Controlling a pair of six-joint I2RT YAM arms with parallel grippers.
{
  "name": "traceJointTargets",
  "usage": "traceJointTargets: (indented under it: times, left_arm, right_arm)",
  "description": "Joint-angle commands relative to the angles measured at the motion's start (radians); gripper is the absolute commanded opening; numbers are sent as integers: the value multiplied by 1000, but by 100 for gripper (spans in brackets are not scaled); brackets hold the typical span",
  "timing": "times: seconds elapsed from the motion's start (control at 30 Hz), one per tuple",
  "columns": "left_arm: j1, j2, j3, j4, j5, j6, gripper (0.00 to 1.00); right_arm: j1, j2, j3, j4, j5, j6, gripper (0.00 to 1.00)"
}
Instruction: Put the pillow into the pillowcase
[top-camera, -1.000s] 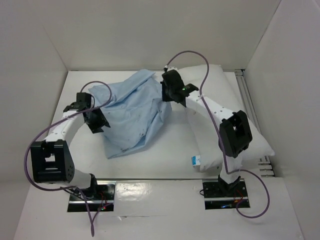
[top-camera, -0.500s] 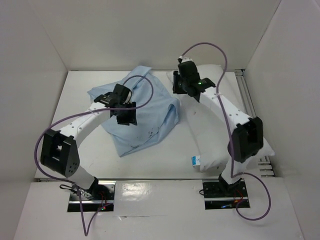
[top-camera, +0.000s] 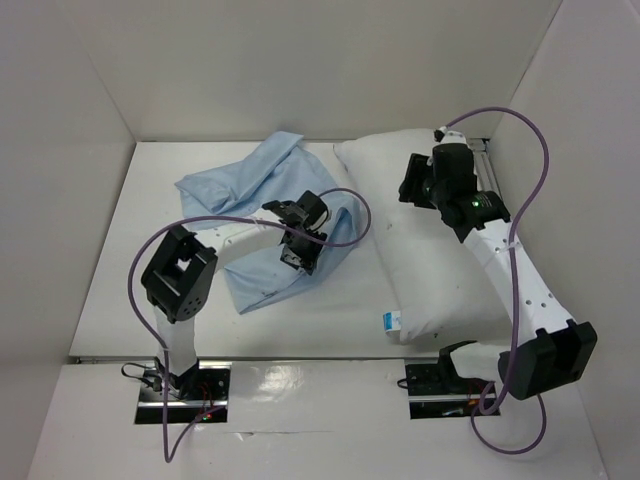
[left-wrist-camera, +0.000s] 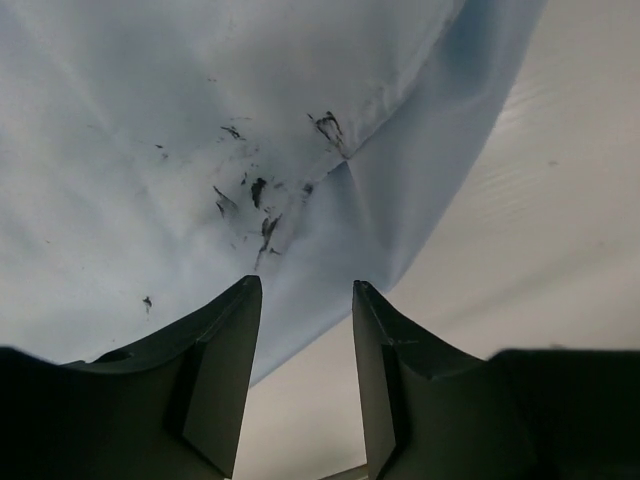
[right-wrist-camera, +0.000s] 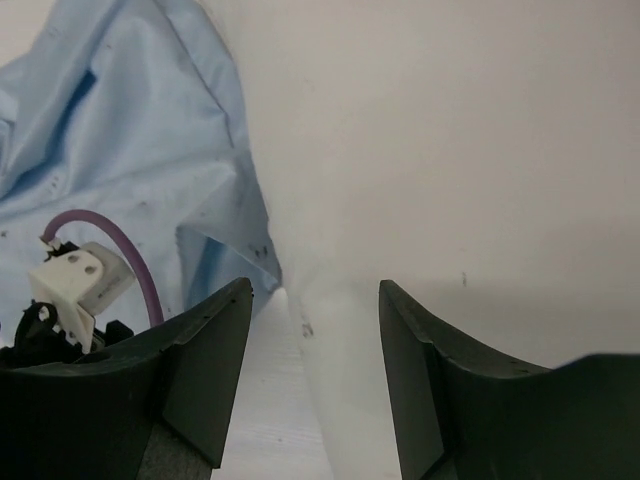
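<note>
The light blue pillowcase (top-camera: 250, 205) lies crumpled left of centre on the white table. The white pillow (top-camera: 440, 280) lies to its right, with its blue tag (top-camera: 390, 321) at the near corner. My left gripper (top-camera: 301, 256) hovers over the pillowcase's near right part, open and empty; in the left wrist view the speckled pillowcase (left-wrist-camera: 200, 120) fills the area beyond the left gripper (left-wrist-camera: 305, 290). My right gripper (top-camera: 413, 187) is over the pillow's far end, open. In the right wrist view the right gripper (right-wrist-camera: 315, 290) has only the pillow (right-wrist-camera: 450, 150) below it, and the pillowcase (right-wrist-camera: 130, 130) lies to the left.
White walls close in the table on the left, back and right. A metal rail (top-camera: 490, 185) runs along the right edge behind the pillow. Purple cables (top-camera: 330, 240) loop above both arms. The left arm's wrist connector (right-wrist-camera: 75, 280) shows in the right wrist view.
My right gripper let go of the pillowcase's right edge, opened and swung right over the pillow. My left arm swept right across the pillowcase, which slumped flatter.
</note>
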Motion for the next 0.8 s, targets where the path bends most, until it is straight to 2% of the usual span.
traceJointTargets:
  times: [0.0, 0.37, 0.6, 0.77]
  left_arm:
    - [-11, 35, 34, -10, -81, 20, 54]
    - [-11, 104, 12, 30, -138, -7, 44]
    - [-11, 127, 31, 30, -98, 13, 44]
    - [-11, 127, 31, 18, -78, 13, 49]
  right_arm:
    - [-31, -20, -34, -61, -19, 0, 61]
    - [-64, -11, -25, -61, -42, -18, 61]
    - [-74, -11, -25, -70, -42, -18, 61]
    - [-74, -11, -25, -70, -42, -18, 61]
